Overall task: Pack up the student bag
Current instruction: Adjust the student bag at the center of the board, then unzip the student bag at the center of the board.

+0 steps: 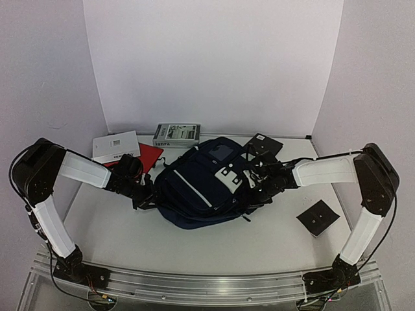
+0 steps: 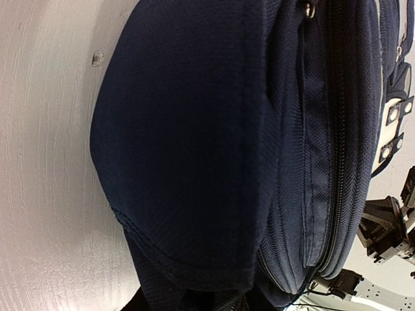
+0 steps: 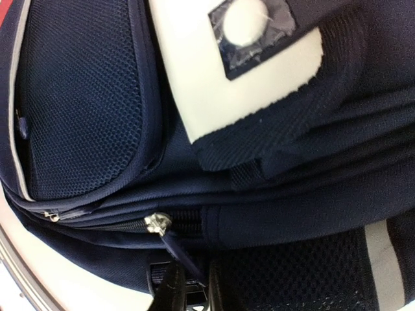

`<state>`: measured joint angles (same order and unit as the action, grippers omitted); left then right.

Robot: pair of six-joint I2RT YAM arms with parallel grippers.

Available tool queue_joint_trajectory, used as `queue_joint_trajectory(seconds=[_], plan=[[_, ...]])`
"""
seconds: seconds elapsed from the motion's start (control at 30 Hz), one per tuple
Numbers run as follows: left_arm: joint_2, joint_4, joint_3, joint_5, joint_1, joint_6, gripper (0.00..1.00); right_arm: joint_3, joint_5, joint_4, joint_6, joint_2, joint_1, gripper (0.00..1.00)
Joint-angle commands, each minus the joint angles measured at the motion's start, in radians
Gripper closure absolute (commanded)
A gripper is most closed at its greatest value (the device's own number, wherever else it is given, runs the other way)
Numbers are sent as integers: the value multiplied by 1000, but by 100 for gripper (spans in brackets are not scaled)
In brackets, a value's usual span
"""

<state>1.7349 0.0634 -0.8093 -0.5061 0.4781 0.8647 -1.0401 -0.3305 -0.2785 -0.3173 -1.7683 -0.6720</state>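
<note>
Navy student bag [image 1: 201, 188] has the right claw [image 3: 194, 293] pinching its zip pull [image 3: 170, 245], left claw [image 1: 146, 193] at its edge, grip unclear.

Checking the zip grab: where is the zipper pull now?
Right wrist view, lower left of centre: the zipper pull sits on the student bag, below the mesh pocket, its tab trailing into the right gripper.

Your left arm [image 1: 81, 170] is folded with the elbow out to the side and the forearm reaching inward. The left gripper [image 1: 144, 193] sits low; can't read its jaws from any view. Your right arm [image 1: 324, 172] mirrors it, elbow out, forearm pointing inward. The right gripper [image 3: 191, 288] has its fingertips pinched together on the zip pull [image 3: 175, 249].
</note>
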Motion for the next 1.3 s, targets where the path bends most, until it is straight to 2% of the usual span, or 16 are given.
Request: queue_joint_trajectory(seconds=[0.0,0.13,0.27,0.5,0.6,0.97,1.13,1.27], plan=[[17,-45,5,-7,17,4,84,-28,-16,33,2,14,2,100],[18,-45,11,9,17,2,93,-20,-26,33,0,34,2,100],[18,-46,16,15,19,2,96,-19,-23,38,-3,39,-2,100],[18,-45,21,19,17,-3,98,-42,0,51,-21,-4,-2,83],[18,-45,22,18,18,-3,99,-49,-1,59,-22,-12,-2,81],[16,-56,21,23,18,3,100,-64,2,63,-17,-42,-8,89],[5,-56,25,38,18,9,100,-60,18,47,-30,-30,-19,100],[-9,-59,36,47,19,24,100,-94,70,-23,-48,5,-67,100]])
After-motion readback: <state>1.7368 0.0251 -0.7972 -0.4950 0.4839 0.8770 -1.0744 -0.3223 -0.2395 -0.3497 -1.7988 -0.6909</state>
